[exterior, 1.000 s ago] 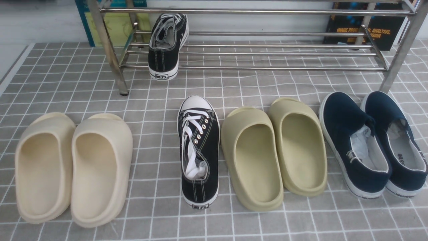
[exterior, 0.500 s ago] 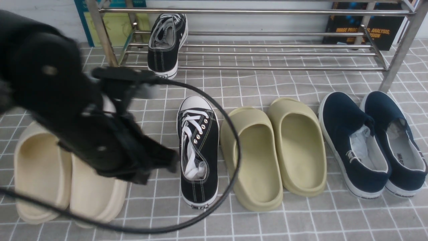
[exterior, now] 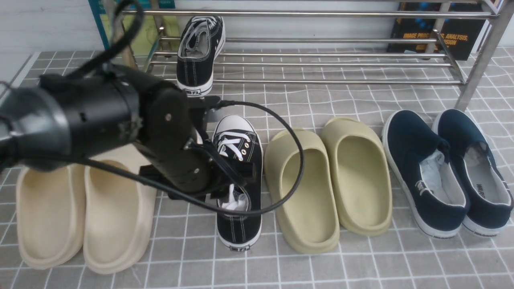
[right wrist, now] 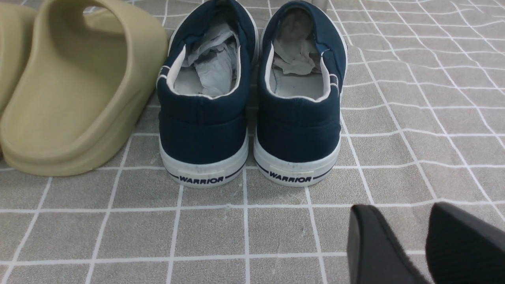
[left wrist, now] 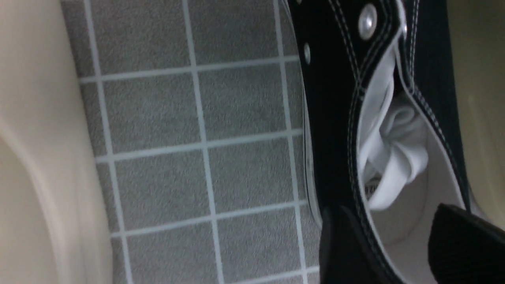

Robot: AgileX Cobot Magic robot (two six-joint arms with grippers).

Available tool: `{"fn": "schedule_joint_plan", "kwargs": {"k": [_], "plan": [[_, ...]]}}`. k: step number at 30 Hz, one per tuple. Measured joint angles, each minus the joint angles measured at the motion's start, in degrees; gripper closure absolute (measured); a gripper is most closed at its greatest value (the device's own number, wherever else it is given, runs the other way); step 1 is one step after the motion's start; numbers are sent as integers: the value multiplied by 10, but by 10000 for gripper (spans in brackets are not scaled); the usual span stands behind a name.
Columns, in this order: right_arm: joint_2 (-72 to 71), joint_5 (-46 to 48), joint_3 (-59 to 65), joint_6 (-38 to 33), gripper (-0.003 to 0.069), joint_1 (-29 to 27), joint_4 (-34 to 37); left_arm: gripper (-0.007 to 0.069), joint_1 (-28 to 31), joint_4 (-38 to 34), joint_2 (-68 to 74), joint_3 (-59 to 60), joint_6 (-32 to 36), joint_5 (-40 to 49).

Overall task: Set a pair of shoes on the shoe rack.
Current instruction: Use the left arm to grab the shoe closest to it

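the left gripper (left wrist: 390, 221) hangs low over the heel end of the black sneaker (exterior: 241, 218) that lies on the floor. its jaws stand apart. in the left wrist view, one finger (left wrist: 337, 248) is on the outer side of the shoe's side wall and the other finger (left wrist: 465, 244) is over the opening of the shoe, so the collar edge with the white stitching runs between them. we cannot tell if the fingers touch the canvas. the white laces are bunched inside the shoe, just beyond the fingers.

this sneaker points its white toe cap toward the shoe rack (exterior: 341, 81). it lies between the cream slippers (exterior: 116, 212) on its left and the olive slippers (exterior: 309, 192) on its right, near both. in the front view the left arm covers part of its left side.

the second black sneaker (exterior: 198, 52) is on the lower bars of the rack, at the left end, with its heel toward us at the front bar.

the right gripper (right wrist: 406, 221) is well apart from both sneakers. it hovers over the checked cloth (exterior: 361, 104) on the near side of the navy slip-ons (exterior: 425, 172), fingers a little apart, with nothing between them.
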Motion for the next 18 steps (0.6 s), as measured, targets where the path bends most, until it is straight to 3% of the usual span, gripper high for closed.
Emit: {"fn": "schedule_joint_plan", "kwargs": {"k": [5,8,14,17,18], "plan": [[0,0,0,0,414,0,0,261,0,10,33,0,-2,-19],[0,0,0,0,414,0,0,312,0,26,59,0,-2,-20],[0,0,0,0,414,0,0,491,0,28,64,-5,-4,-21],[0,0,0,1,414,0,0,630,0,33,61,-36,-4,11],[0,0,0,1,414,0,0,638,0,35,59,-45,-4,20]]}}
